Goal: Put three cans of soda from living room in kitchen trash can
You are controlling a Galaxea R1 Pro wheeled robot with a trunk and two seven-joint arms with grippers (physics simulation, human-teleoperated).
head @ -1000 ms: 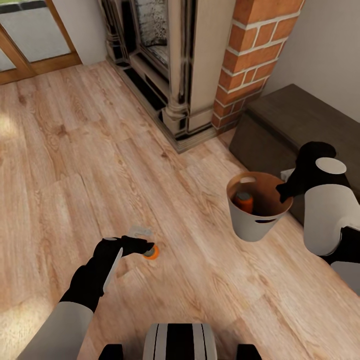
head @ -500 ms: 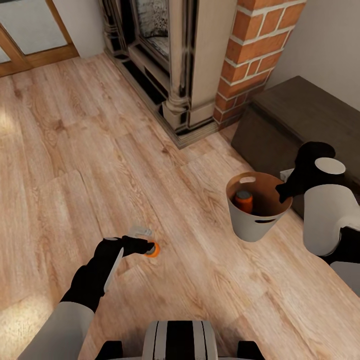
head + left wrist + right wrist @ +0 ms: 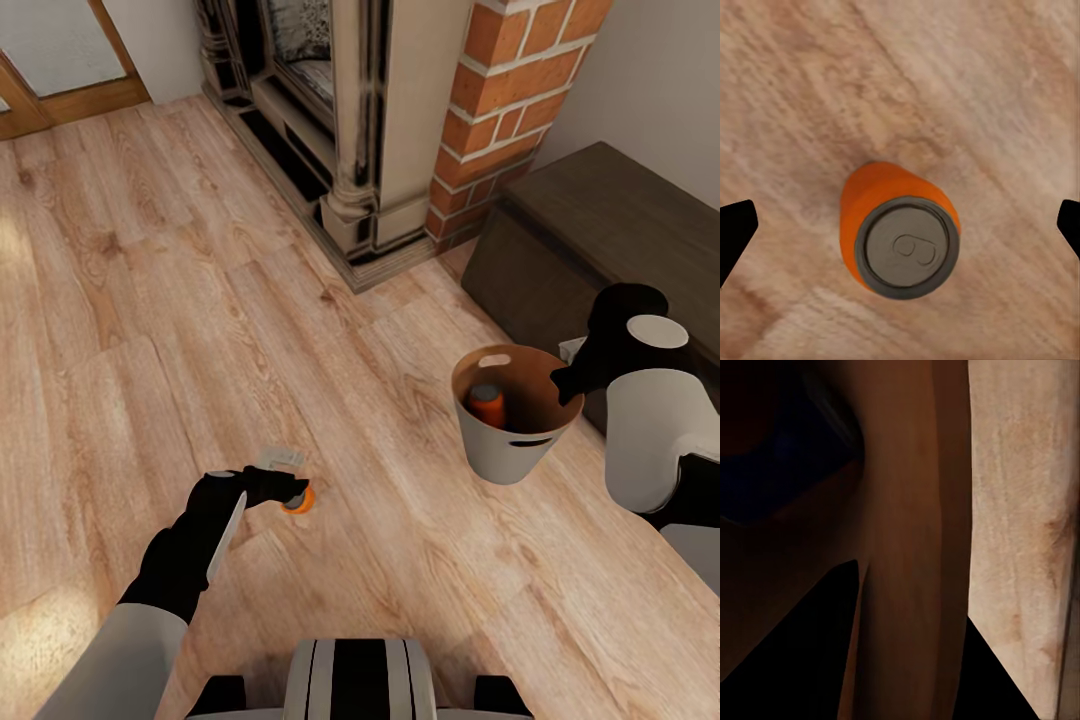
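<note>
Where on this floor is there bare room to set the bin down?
Bare wood floor lies between the fireplace, the orange can and the bin. It is crowded at the right by the dark chest.

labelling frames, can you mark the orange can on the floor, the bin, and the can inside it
orange soda can on the floor [image 3: 904, 232], left wrist view, grey top lid
trash bin [image 3: 500, 455], head view, grey outer wall
orange can in the bin [image 3: 489, 406], head view, orange side
</note>
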